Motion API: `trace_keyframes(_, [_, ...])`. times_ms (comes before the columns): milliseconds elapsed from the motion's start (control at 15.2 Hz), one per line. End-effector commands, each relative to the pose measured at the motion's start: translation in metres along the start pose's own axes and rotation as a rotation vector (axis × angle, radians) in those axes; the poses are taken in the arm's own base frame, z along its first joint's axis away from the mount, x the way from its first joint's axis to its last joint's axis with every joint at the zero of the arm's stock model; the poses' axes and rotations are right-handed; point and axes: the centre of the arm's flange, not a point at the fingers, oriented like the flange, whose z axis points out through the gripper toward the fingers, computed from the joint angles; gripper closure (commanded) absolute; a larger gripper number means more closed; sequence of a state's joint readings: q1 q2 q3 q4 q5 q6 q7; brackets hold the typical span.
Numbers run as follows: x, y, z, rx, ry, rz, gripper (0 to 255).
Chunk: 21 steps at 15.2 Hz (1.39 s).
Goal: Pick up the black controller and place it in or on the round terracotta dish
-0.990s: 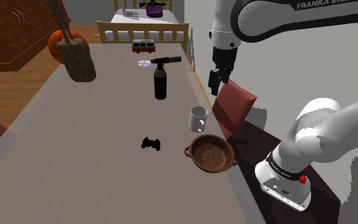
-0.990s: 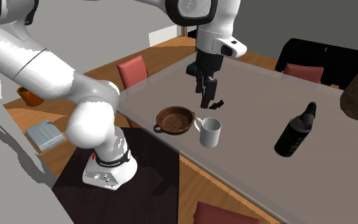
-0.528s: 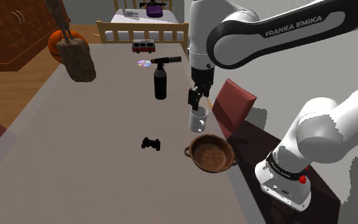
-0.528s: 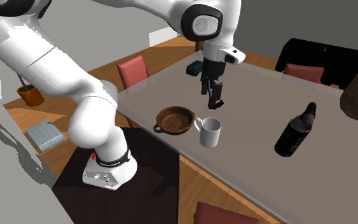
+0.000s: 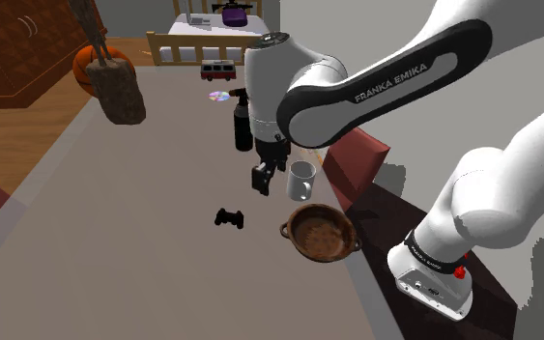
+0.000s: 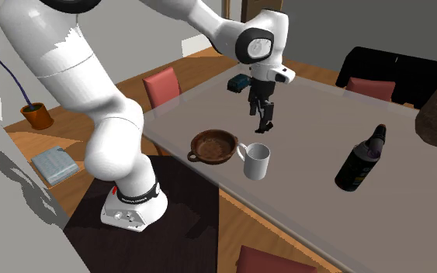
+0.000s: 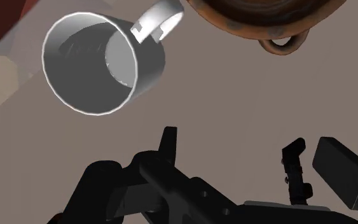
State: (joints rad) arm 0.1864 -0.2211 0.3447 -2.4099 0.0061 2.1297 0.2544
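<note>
One gripper [image 5: 260, 182], now nearer the black controller [image 5: 229, 218].

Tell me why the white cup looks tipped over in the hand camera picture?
Wrist view: the camera looks down from above, so the white handled mug shows its open mouth. Shoulder view: it stands upright beside the round brown two-handled dish.

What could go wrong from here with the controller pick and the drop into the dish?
1. The gripper hangs above the table near the white mug. A careless descent or swing could clip the mug and tip it.
2. The mug stands next to the brown dish, so a low carry from the black controller might knock it.
3. The controller is small, low and irregular, so an off-centre grasp may slip.
</note>
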Motion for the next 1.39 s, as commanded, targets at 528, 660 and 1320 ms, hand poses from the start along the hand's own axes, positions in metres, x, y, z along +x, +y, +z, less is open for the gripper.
trace_keyframes(528, [0.056,-0.1,0.061,-0.014,0.043,-0.092,0])
trace_keyframes(660, [0.056,-0.101,0.067,-0.015,0.043,-0.092,0])
trace_keyframes(1320, [0.058,-0.1,0.102,-0.015,0.043,-0.092,0])
